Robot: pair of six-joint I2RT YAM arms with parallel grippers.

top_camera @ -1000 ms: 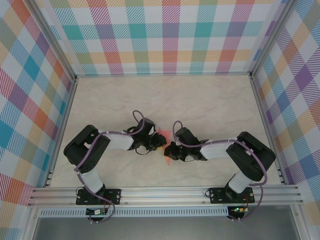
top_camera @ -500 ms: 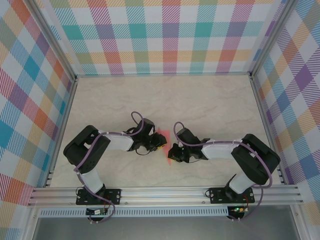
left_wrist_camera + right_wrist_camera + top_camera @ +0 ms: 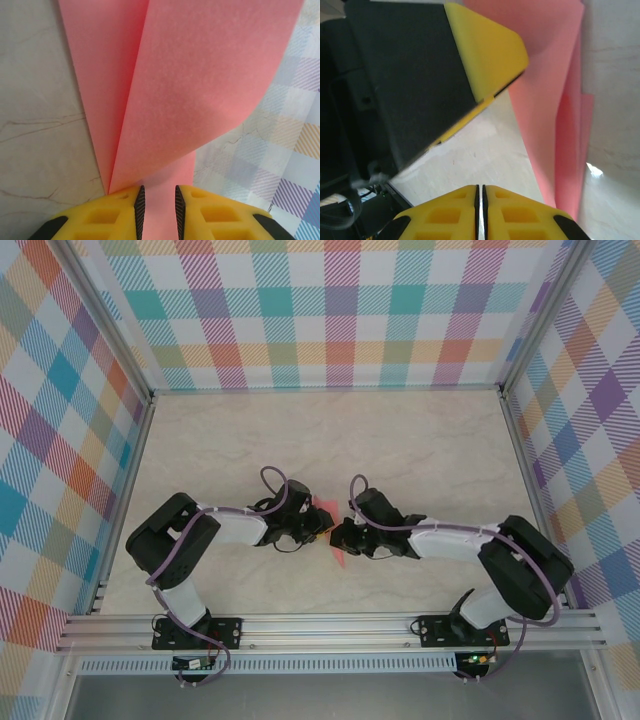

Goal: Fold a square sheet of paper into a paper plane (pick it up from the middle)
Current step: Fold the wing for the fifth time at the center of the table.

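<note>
1. The left gripper [image 3: 308,528] sits just at 6 o'clock of the table's centre in the top view, almost where it was a second ago. Its arm is barely shifted.
2. In the left wrist view the left gripper [image 3: 157,192] has its yellow jaws part open over the lower edge of the paper plane [image 3: 200,75], with pink paper filling the gap between them.
3. That same view shows two pink layers fanning from the jaws toward 12 o'clock. The left layer lies on the table [image 3: 35,100]. The right flap is lifted and curled in front of the plaid wall [image 3: 295,150] at 4 o'clock.
4. From above, the paper plane [image 3: 325,510] lies between the two grippers. One pink tip points to 12 o'clock and a sliver shows at 6 o'clock.
5. The right gripper [image 3: 338,537] is now closer to the left one than a second ago. Its elbow has swung out toward 4 o'clock and its forearm is stretched longer.
6. In the right wrist view the right gripper [image 3: 481,192] has its jaws pressed together with nothing between them. The left gripper [image 3: 485,55] sits at 11 o'clock, and stacked pink folds of the paper plane [image 3: 550,75] run from 1 to 5 o'clock.
</note>
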